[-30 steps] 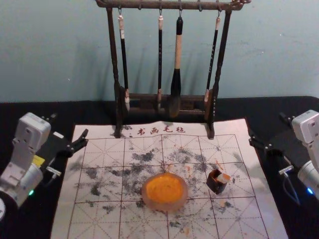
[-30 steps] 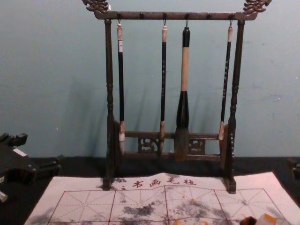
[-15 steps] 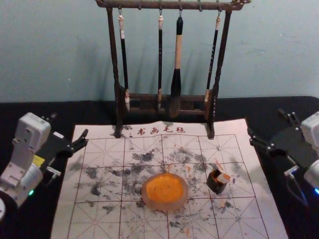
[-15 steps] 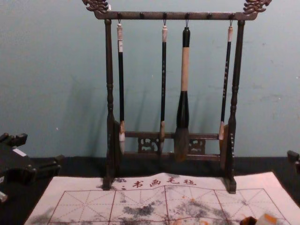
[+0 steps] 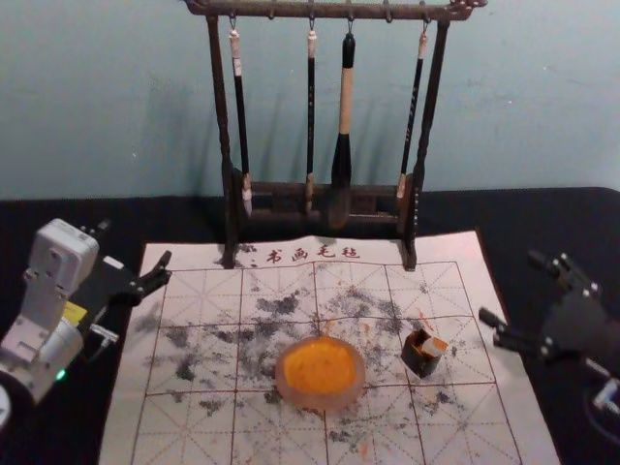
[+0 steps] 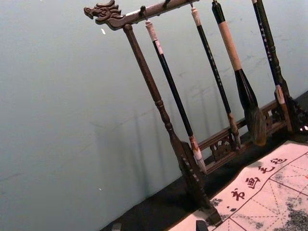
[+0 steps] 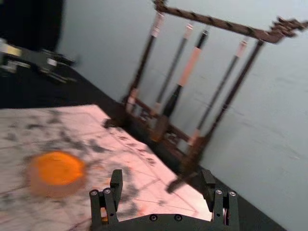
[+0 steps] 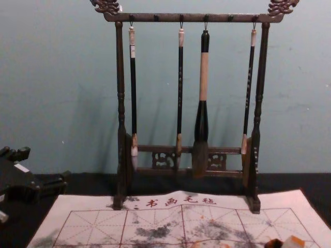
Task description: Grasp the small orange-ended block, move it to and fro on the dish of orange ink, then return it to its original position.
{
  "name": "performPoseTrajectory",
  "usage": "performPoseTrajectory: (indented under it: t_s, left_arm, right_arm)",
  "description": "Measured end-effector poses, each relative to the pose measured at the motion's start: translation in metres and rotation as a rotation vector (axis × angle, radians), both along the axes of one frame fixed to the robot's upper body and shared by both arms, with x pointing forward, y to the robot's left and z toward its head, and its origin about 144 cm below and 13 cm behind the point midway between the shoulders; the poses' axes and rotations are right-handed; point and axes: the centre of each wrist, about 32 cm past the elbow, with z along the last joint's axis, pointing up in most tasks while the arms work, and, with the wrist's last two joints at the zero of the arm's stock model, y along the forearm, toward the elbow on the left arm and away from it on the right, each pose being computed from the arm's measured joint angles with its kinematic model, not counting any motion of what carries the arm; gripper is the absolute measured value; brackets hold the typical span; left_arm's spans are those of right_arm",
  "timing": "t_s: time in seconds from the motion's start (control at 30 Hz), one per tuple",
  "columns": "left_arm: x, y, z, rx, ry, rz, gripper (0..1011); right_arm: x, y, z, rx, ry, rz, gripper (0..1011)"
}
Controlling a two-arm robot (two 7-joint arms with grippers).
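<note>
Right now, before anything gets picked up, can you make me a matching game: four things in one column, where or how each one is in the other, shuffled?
1. Brush rack
2. Dish
3. Small block
4. Right gripper

A. Sitting in a dark holder
B. Open and empty, near the right edge of the mat
C. Standing at the back with four brushes
D. Holding orange ink

Pairs: 1-C, 2-D, 3-A, 4-B
</note>
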Motion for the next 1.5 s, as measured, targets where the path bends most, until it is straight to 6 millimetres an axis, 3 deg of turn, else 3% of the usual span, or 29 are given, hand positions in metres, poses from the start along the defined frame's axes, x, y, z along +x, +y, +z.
performPoseTrajectory:
  t_s: [0.23, 0.5, 1.0, 1.5]
  left_arm:
    - [0.0, 0.0, 0.0, 0.0, 0.0, 0.0, 1001]
    - [0.0, 0.0, 0.0, 0.0, 0.0, 0.0, 1001]
    - [0.0, 0.0, 0.0, 0.0, 0.0, 0.0, 1001]
    - [0.0, 0.0, 0.0, 0.0, 0.0, 0.0, 1001]
  right_arm:
    - [-0.015, -0.006, -0.003, 0.029, 0.045, 0.126, 1000]
    - [-0.015, -0.003, -0.013, 0.016, 0.128, 0.167, 1000]
    - [0.013, 0.008, -0.035, -0.017, 0.239, 0.187, 1000]
    - [0.03, 0.011, -0.041, -0.031, 0.254, 0.191, 1000]
